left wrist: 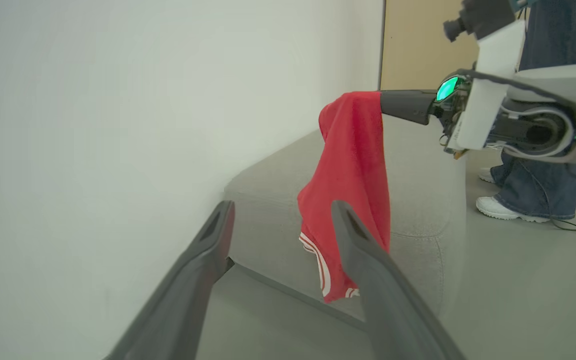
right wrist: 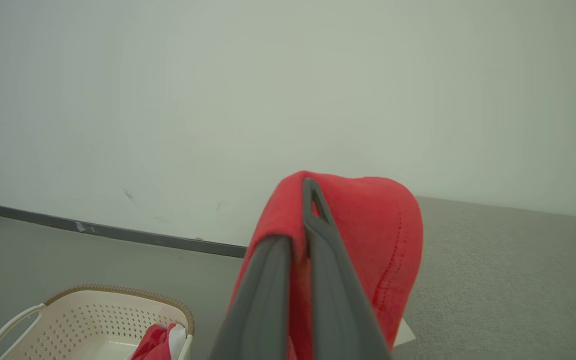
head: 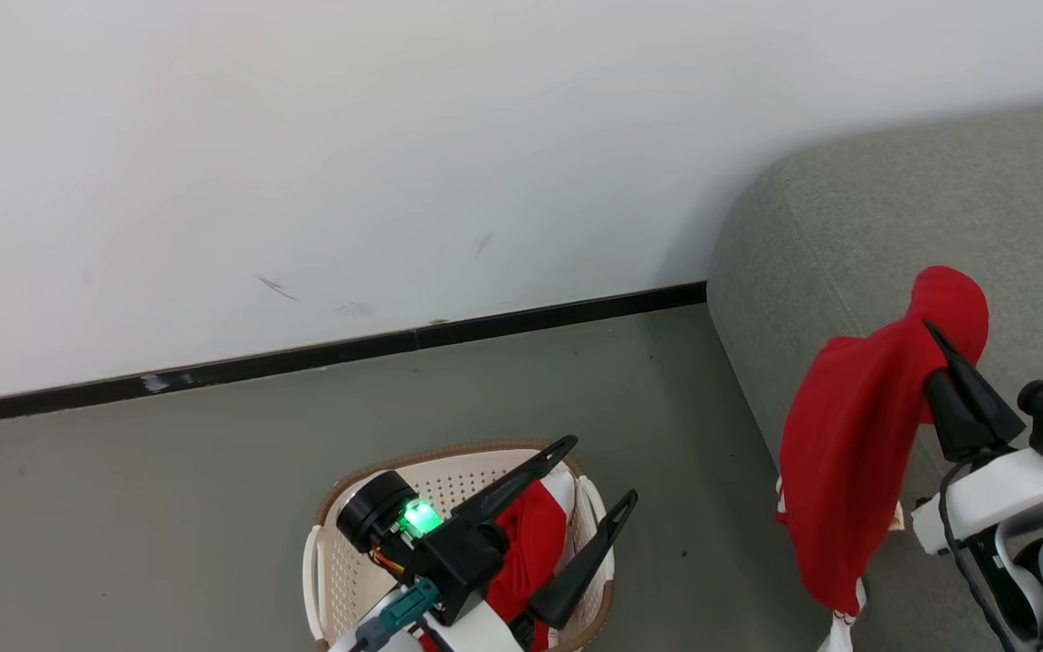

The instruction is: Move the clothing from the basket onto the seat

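1. Right pincer point(head: 938, 358): clenched on the upper fold of a red garment point(head: 847, 453). Its two dark fingers are pressed together, with fabric draped over and around them.
2. Red garment: hangs from the right pincer at the right of the scene, above the left edge of the seat point(head: 893, 208). Its white-striped hem points down. Whether the cloth touches the upholstery cannot be told.
3. Seat: grey upholstered, with a rounded corner, set against the far wall point(head: 395, 136) on the right.
4. Basket point(head: 413, 453): cream and perforated, with a brown woven-look rim. It stands on the floor point(head: 214, 471), near and left of the seat, apart from it.
5. Second red garment point(head: 535, 543): crumpled inside the basket towards its right wall, with a white panel showing.
6. Left pincer point(head: 599, 469): released and grasping nothing. Its fingers are spread wide above the basket, over the second red garment.
7. Baseboard point(head: 349, 349): a dark strip where the wall meets the grey floor.
8. Person point(left wrist: 533, 165): legs in blue jeans and white shoes stand on the floor beyond the seat, seen in the left wrist view.
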{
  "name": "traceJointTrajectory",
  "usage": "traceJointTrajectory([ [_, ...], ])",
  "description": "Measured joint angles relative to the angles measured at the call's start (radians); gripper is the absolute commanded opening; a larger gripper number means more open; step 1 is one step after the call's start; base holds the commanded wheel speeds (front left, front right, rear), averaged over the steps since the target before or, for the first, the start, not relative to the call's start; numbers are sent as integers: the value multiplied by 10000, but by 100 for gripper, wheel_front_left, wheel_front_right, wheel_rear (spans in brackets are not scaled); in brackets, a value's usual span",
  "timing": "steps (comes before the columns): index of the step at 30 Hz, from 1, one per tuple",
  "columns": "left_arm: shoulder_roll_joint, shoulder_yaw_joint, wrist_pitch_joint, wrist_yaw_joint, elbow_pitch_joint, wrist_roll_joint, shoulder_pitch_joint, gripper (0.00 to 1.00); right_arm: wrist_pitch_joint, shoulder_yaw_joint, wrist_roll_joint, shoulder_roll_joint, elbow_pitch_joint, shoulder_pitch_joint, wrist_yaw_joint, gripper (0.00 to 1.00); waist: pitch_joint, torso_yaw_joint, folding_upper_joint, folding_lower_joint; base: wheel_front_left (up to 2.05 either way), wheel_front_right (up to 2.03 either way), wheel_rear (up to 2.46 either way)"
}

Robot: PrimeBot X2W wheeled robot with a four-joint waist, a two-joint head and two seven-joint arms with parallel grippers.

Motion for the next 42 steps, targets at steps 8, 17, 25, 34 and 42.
traceJointTrajectory([
  [8,-6,-96,0,-2,29,-10,74,100,33,-48,0,-2,-274,397,0,0,-73,-390,0,1,0,0,0],
  [17,-6,-123,-2,0,12,-10,390,100,261,-44,59,-159,-652,355,0,0,59,-708,0,0,0,0,0],
  [25,98,-67,-12,15,-163,13,390,100,771,136,320,-759,-1108,-866,0,0,376,-819,0,0,0,0,0],
  [34,234,71,-12,44,-420,102,375,100,1687,71,1373,-1135,-1227,-2940,0,0,878,-870,0,0,0,0,0],
  [42,391,188,6,121,-593,192,214,100,2378,-541,1636,-1661,-788,-4327,0,0,1298,-881,0,0,0,0,0],
])
